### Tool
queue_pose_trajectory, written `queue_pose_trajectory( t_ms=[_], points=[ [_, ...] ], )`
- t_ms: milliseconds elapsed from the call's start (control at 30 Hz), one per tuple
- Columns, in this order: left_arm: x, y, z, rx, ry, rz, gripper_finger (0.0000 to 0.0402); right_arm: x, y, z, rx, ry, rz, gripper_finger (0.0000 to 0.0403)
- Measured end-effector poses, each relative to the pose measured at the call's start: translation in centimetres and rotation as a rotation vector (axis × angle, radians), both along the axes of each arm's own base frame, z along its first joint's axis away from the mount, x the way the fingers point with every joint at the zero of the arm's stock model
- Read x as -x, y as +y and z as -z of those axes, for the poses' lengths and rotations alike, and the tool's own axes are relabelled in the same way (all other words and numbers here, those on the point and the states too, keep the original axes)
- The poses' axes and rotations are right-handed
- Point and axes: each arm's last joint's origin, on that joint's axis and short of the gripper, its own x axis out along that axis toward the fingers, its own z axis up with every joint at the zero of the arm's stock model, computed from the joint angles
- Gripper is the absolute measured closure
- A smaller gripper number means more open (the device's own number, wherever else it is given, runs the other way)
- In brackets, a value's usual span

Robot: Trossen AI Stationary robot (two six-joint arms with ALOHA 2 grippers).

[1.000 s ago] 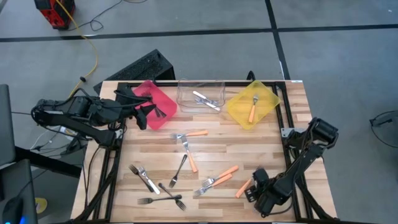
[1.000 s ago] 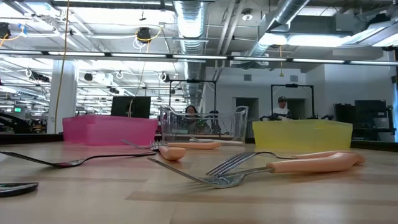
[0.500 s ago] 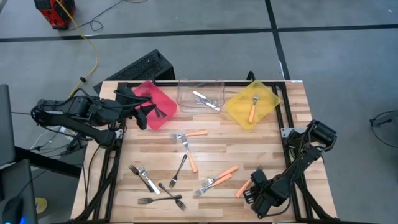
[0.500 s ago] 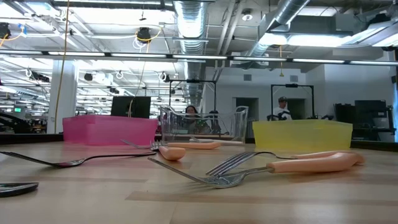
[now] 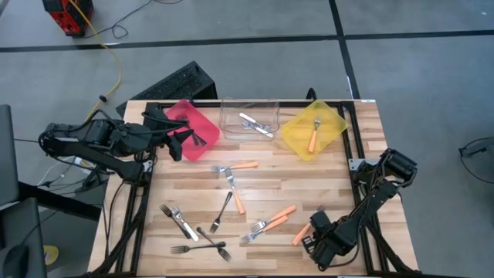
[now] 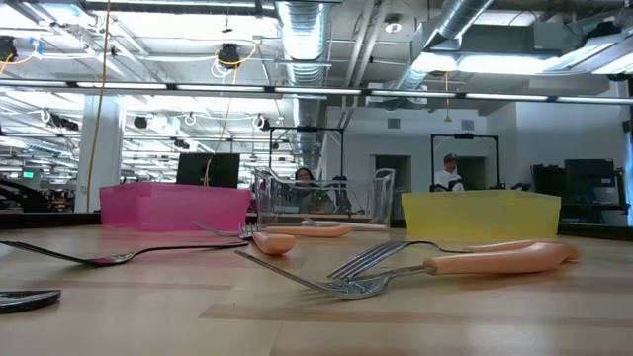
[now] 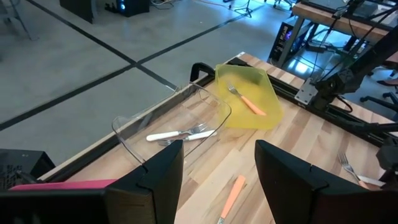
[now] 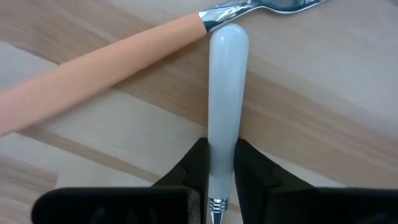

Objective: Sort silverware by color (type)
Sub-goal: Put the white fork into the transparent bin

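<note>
Your right tool is closed tight on a white-handled fork, the handle pinched between its two dark fingers. The handle's rounded end touches an orange-handled fork where its orange handle meets the metal neck, and both lie on the wooden table. From above, that right tool sits low at the near right part of the table, just beside an orange-handled fork lying there.

The rest of the silverware is spread over the near half of the table: a pair of orange-handled forks left of your right tool, a dark fork and another orange-handled one near the middle, one orange-handled fork farther back, and a cluster of silver and dark forks at the near left.

Along the far edge stand three bins. The red bin on the left holds two dark forks, the clear bin in the middle holds two white-handled forks, and the yellow bin on the right holds an orange-handled fork.

Your left tool hangs at the red bin's left side, its fingers partly open and holding nothing.
</note>
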Motion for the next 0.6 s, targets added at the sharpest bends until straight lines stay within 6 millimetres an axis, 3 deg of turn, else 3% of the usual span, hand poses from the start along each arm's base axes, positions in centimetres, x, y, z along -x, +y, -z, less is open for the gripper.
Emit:
queue_pose_trajectory(
  t_ms=[267, 600],
  points=[
    [0.0, 0.0, 0.0, 0.015, -0.011, -0.009, 0.0219, 0.3, -0.8, -0.8, 0.042, -0.001, -0.087, 0.0330],
    [0.0, 0.0, 0.0, 0.014, -0.011, -0.010, 0.0220, 0.1, -3.7, -4.2, 0.120, -0.039, -0.254, 0.0330]
  ],
)
